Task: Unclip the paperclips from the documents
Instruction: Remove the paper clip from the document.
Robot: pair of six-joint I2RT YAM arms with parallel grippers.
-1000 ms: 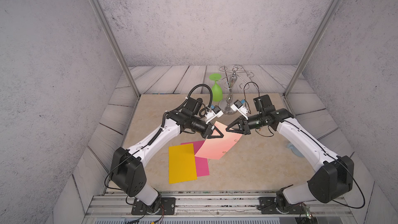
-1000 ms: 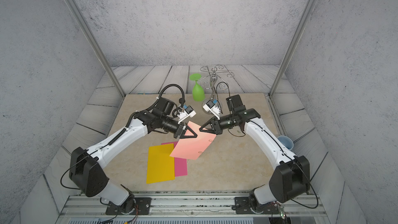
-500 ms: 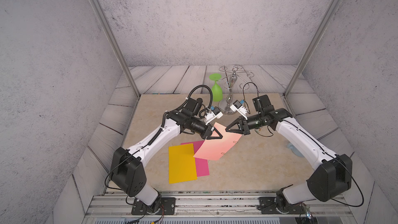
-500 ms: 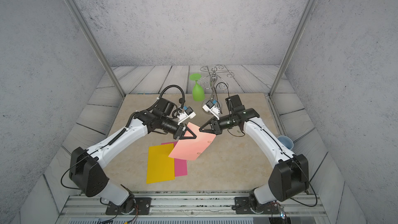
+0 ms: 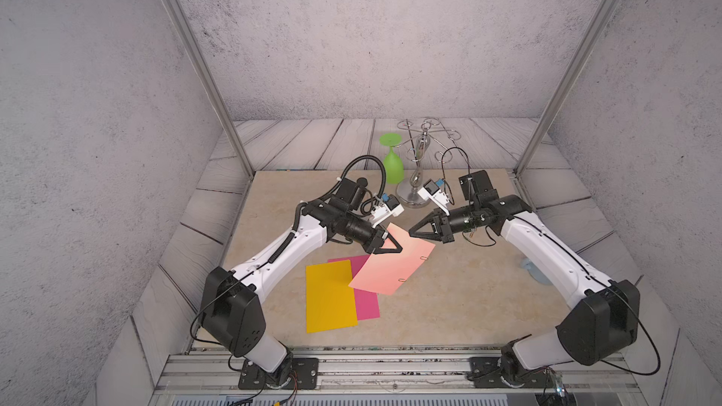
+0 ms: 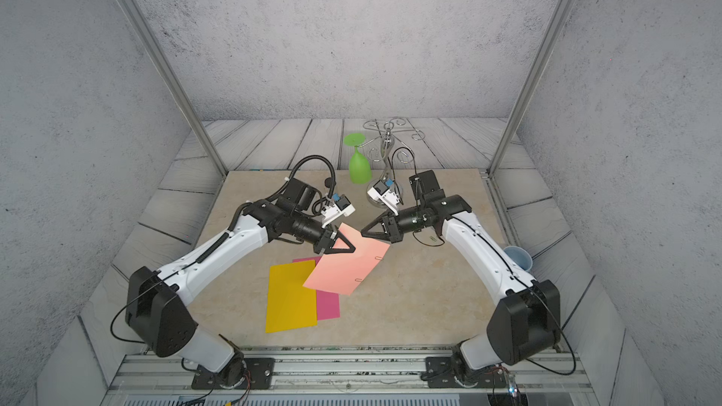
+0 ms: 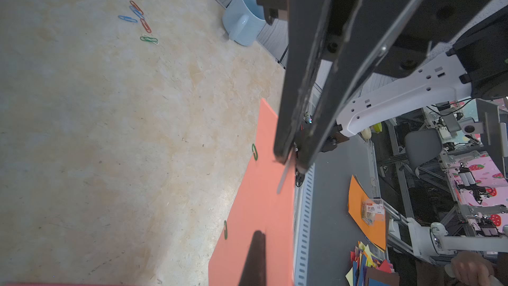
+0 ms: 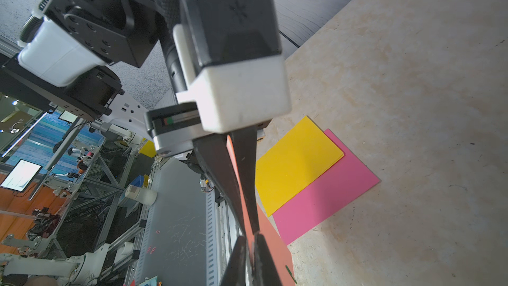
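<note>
Paperclips (image 7: 254,152), two green ones, are clipped onto one edge of the salmon pink sheet (image 5: 385,271), the edge turned away from the left arm; in both top views they show only as small dark marks. Loose paperclips (image 7: 138,20) in red, blue and green are scattered on the beige tabletop (image 5: 449,306), well apart from that sheet and near a light blue mug (image 7: 243,17).

The salmon pink sheet is held tilted, with one end raised off the tabletop. It is clamped near its raised end by the left gripper (image 5: 398,250), whose fingers (image 8: 243,177) are pressed together on the paper. The right gripper (image 5: 411,233) is set against the sheet's raised edge, just beside the left gripper; its fingers (image 8: 262,260) are drawn together with salmon paper showing between them. Whether a clip is pinched there cannot be told.

A magenta sheet (image 5: 367,302) and a golden yellow sheet (image 5: 330,298) are laid flat at the salmon sheet's low end, with the yellow overlapping the magenta. Whether the low end touches them cannot be told.

A chrome wire stand (image 5: 418,185) is placed beyond the sheet's raised end, and a green glass (image 5: 392,167) is hung upside down from it.
</note>
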